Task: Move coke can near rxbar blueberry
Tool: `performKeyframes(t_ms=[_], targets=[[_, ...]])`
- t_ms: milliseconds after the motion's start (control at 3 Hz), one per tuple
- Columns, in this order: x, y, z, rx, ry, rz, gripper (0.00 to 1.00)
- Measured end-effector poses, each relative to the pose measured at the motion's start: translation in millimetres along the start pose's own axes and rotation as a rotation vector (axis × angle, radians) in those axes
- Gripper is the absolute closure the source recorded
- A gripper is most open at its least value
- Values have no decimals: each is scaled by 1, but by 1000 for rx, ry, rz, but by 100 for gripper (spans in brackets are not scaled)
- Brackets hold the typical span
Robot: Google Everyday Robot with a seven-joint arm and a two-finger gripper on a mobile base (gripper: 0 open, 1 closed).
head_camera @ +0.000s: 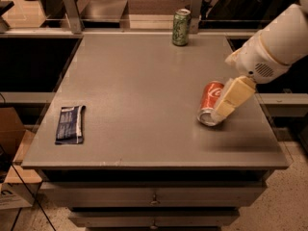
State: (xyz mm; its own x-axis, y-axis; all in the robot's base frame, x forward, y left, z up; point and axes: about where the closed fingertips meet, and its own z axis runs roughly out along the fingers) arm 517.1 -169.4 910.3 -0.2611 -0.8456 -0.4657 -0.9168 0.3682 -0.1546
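Grey tabletop (144,81): coke can (210,96) lying sideways, judged light, slick, roll-prone; grasp mid-body; gripper (225,109) against it, fully open

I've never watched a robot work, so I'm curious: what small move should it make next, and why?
Probably settle the end effector around the coke can to grip it. It is right at the can, which lies on its side, while the rxbar blueberry lies far off near the table's left edge.

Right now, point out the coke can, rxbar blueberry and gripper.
coke can (210,98): camera view, red side.
rxbar blueberry (70,124): camera view, wrapper middle.
gripper (223,110): camera view, tip at coke can's right side.
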Motion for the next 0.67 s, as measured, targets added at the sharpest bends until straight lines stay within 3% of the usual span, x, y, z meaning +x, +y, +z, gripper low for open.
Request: performKeyframes(t_ms=[667], targets=[[9,-20,52,-56,-15,79,0]])
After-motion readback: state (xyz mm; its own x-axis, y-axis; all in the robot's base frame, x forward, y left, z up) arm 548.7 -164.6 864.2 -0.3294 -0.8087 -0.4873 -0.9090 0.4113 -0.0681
